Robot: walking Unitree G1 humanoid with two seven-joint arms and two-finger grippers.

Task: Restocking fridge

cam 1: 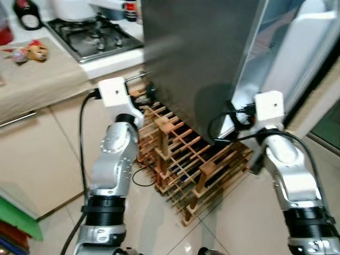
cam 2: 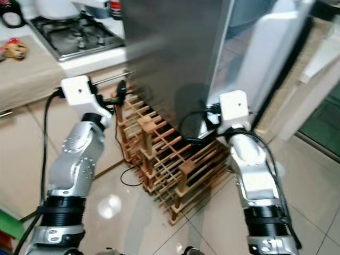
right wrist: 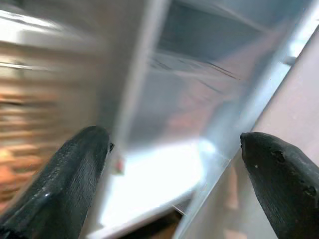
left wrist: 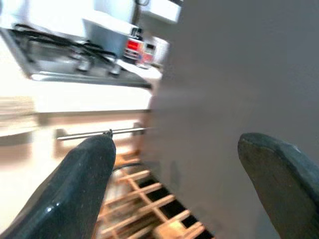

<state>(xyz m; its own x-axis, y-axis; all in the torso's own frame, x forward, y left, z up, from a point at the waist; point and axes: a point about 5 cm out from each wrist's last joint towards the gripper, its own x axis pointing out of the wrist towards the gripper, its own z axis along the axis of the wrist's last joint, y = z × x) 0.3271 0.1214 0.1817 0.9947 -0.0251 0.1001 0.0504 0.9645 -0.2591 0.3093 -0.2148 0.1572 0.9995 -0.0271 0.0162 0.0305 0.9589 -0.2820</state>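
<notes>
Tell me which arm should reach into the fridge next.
Probably the right. Its tool points into the lit fridge opening beside the open door. The left tool faces the fridge's closed grey side, by the wooden rack.

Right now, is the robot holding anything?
No. The left tool and right tool are both open and empty, near the fridge.

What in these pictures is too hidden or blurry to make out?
- Fridge contents: in the right wrist view the open interior is blurred, glary.
- Wooden wine rack: its back is hidden under the fridge's grey side.
- Small items on the counter: too small, blurred.
- Left gripper and right gripper: fingers spread, holding nothing; arms cut off by the head views' bottom edge.
</notes>
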